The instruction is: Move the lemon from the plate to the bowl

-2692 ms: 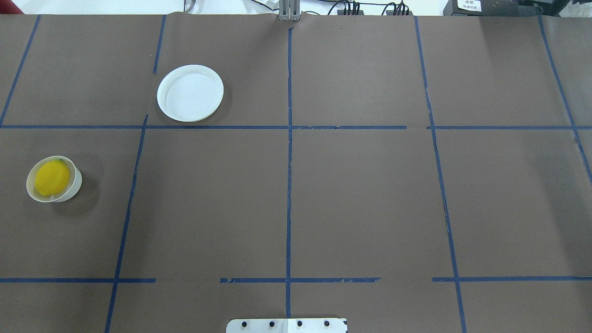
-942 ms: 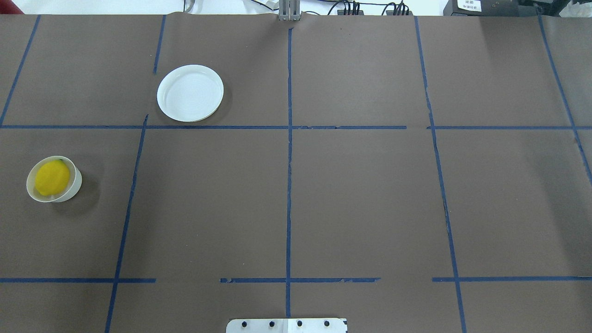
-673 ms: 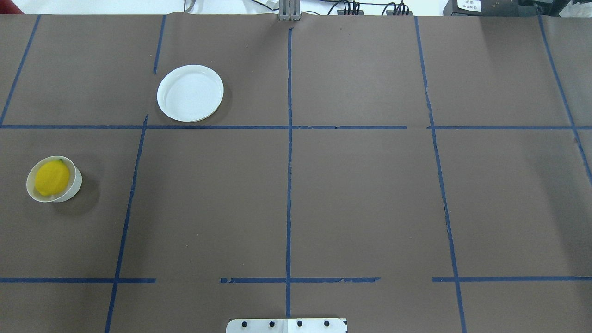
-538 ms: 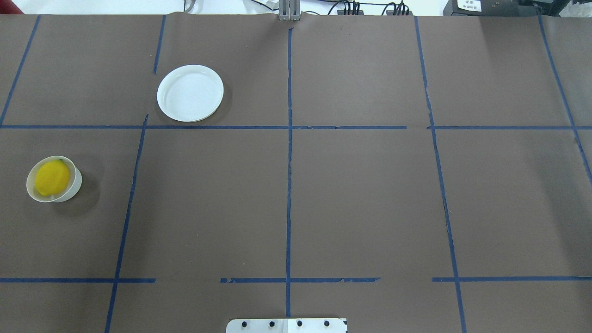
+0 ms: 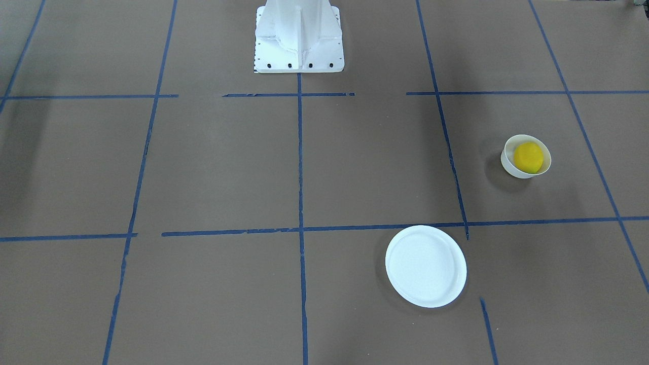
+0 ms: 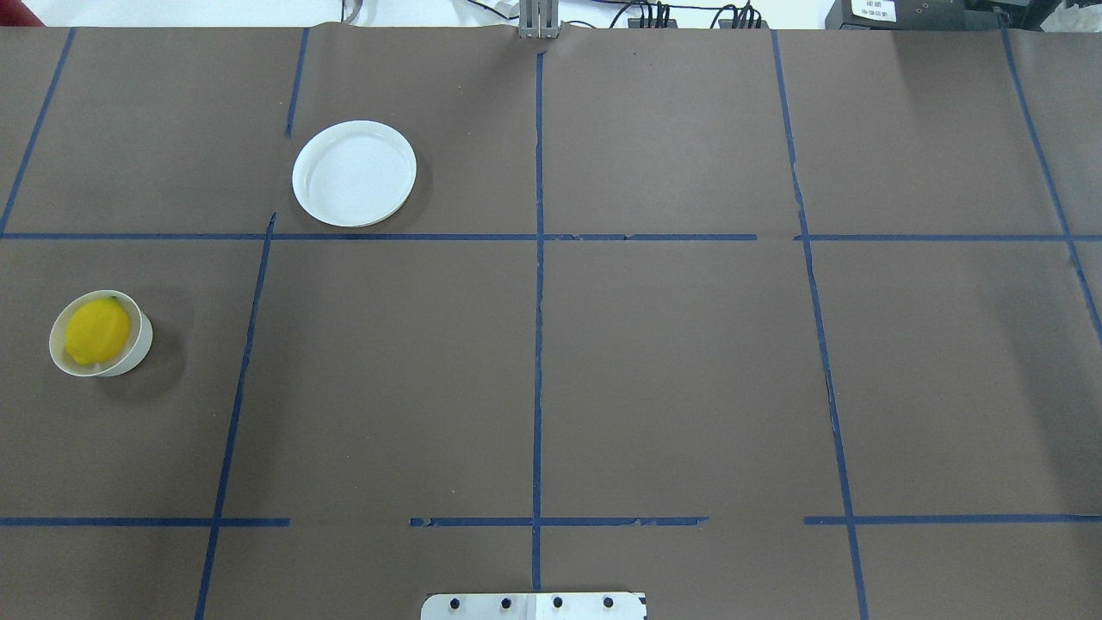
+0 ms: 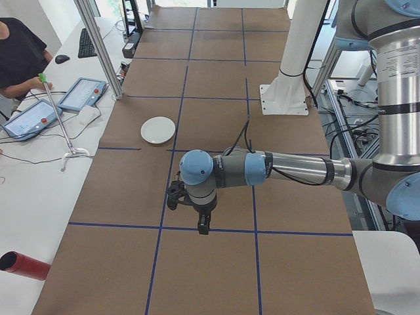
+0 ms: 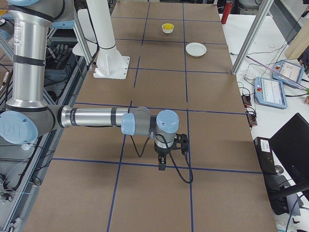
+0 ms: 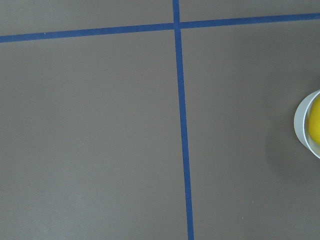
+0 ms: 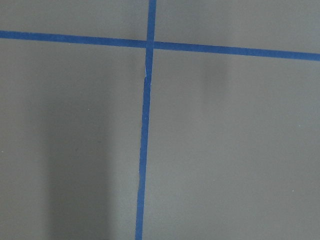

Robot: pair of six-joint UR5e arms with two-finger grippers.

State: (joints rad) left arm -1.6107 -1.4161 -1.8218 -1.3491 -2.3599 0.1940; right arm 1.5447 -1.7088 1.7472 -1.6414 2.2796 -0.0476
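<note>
How the jaws of the left gripper [image 7: 204, 227] stand cannot be told, since it shows only in a side view, pointing down above the brown table [image 6: 671, 362]. The same goes for the right gripper [image 8: 161, 166]. Neither is near the dishes.

The lemon [image 6: 97, 331] lies inside the bowl [image 6: 145, 341], at the far left of the overhead view. The plate [image 6: 354, 173] sits bare, well apart from the bowl, farther from the robot and to the right. The left wrist camera catches only the bowl's rim and part of the lemon at its right edge.

Judged from this, the move looks complete, and what remains is parking the arms. To do that well, lift straight up before any sideways travel. Route the left arm away from the bowl, which looks light and easy to tip.
</note>
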